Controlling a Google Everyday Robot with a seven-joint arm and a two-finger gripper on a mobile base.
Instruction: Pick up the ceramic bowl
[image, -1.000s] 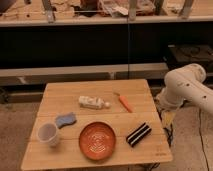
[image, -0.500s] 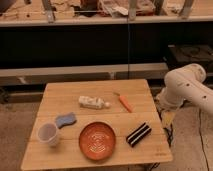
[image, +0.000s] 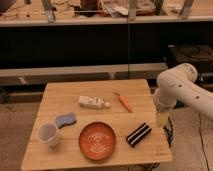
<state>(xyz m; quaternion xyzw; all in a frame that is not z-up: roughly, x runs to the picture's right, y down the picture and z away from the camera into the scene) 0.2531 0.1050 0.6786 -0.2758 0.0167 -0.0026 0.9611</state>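
Light wooden table (image: 65, 95) before dark shelving. Left to right:

- translucent white cup (image: 48, 134)
- blue sponge (image: 65, 120)
- white bottle (image: 93, 103), on its side
- ceramic bowl (image: 98, 141), upright near the front edge, untouched
- orange stick (image: 124, 102)
- black striped block (image: 138, 134)

The gripper (image: 162, 119) hangs at the table's right edge, jaws wide, empty.

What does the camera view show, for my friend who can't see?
An orange-brown ceramic bowl sits on the wooden table, near its front edge; the open gripper hangs by its right edge. Around the bowl are a white cup, blue sponge, white bottle, orange stick and striped black packet.
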